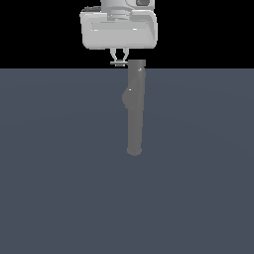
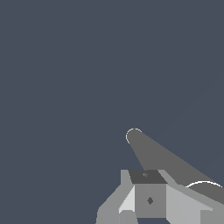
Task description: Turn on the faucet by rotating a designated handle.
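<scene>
While the arm hung at the far edge of the scene, things stood thus:

Faucet: the grey faucet [image 1: 135, 111] stood upright on the dark counter [image 1: 59, 173], rounded end at the bottom, flat end at the top, bulge on the exterior view's left.

Handle: the thin handle [image 1: 118, 63] stuck out leftward from the flat top end.

Pincer position: the pincer [image 1: 118, 55] hung just left of the faucet's top end, directly over the handle.

Pincer state: fingers drawn close together, tips meeting the handle; a firm pinch could not be told.

Wrist view: the faucet [image 2: 162, 157] ran away past the pincer [image 2: 146, 192].
</scene>
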{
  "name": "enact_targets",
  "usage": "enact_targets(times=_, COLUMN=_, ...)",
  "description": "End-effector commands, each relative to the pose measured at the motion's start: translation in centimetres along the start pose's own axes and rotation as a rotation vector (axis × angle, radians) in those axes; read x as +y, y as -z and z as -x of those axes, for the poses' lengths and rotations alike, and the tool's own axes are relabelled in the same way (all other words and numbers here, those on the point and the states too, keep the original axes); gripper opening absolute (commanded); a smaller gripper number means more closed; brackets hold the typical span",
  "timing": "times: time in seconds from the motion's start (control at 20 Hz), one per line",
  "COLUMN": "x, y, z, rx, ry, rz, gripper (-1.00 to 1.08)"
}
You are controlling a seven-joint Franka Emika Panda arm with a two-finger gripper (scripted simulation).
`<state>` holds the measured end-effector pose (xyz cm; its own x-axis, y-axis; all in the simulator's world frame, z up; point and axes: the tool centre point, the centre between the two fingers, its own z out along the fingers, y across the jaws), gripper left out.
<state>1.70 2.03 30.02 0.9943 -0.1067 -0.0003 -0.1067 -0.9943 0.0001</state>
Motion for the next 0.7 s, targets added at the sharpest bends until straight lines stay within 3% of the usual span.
enact_targets(times=0.0, x=-0.2, y=0.0, z=0.8, rx=0.0, ry=0.0, rz=0.0, gripper=-1.0)
enact_targets(times=0.4, x=-1.0, y=0.0, z=3.4, rx=0.0, ry=0.0, rz=0.0, gripper=-1.0)
enact_targets(times=0.5, x=-0.6, y=0.0, z=2.6, rx=0.009, ry=-0.006, rz=0.0, gripper=-1.0)
enact_targets(times=0.65, x=-0.2, y=0.0, z=3.5, rx=0.007, ry=-0.005, rz=0.0, gripper=-1.0)
